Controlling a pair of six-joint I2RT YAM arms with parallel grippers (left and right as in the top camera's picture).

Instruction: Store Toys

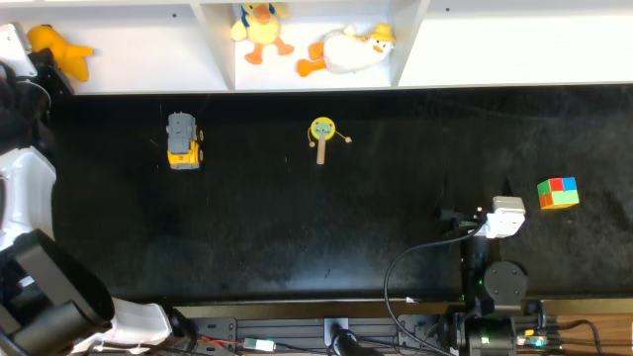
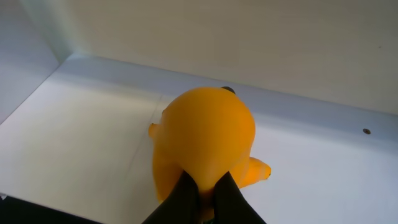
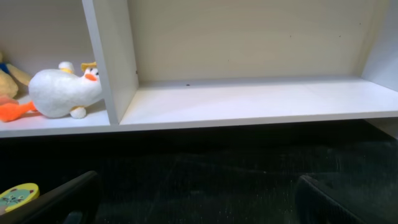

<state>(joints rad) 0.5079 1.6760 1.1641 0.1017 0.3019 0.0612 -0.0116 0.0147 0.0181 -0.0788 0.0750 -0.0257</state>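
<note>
While the left gripper (image 2: 208, 193) pinches the orange plush toy (image 2: 205, 134), fingers narrow on the fabric, the toy sits inside the shelf's left compartment (image 2: 74, 143). It is close to the back wall and well apart from the side wall, so backing straight out looks easy. The right gripper (image 3: 199, 208) hangs spread wide, holding nothing, facing the right compartment (image 3: 249, 102). Truck (image 1: 183, 140), rattle (image 1: 322, 133) and cube (image 1: 557, 193) wait on the dark table (image 1: 297, 227), well apart.

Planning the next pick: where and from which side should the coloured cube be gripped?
Probably from straight above, closing on two opposite side faces of the coloured cube. It sits flat on the dark mat, apart from other things, and its parallel faces give a steady pinch.
</note>
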